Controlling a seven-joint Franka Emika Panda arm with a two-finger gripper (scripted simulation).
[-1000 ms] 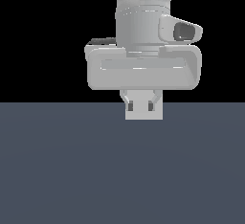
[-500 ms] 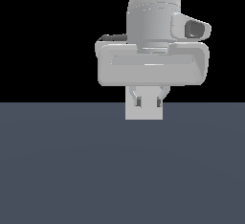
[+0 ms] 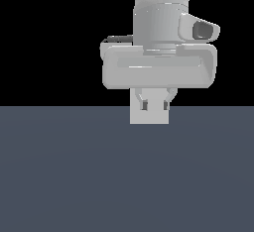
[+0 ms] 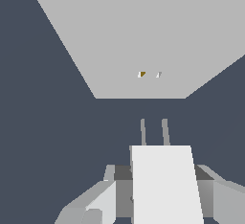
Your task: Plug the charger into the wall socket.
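In the wrist view my gripper (image 4: 162,187) is shut on the charger (image 4: 165,180), a light grey-white block whose two short prongs (image 4: 154,132) point at the wall socket (image 4: 139,46). The socket is a flat light grey plate with two tiny holes (image 4: 142,74), one showing orange-brown. A gap of dark floor lies between the prong tips and the plate. In the exterior view my gripper (image 3: 155,104) hangs in front of the socket plate (image 3: 149,118). The charger cannot be told apart from the plate there.
A dark blue-grey floor (image 3: 124,176) fills the lower half of the exterior view under a black background. The wrist camera housing (image 3: 201,29) sticks out on the exterior view's right of the hand. Nothing else shows.
The hand has shifted slightly toward the exterior view's right over the last second, mostly in the first half. The socket plate has stayed in place. The gripper stays shut.
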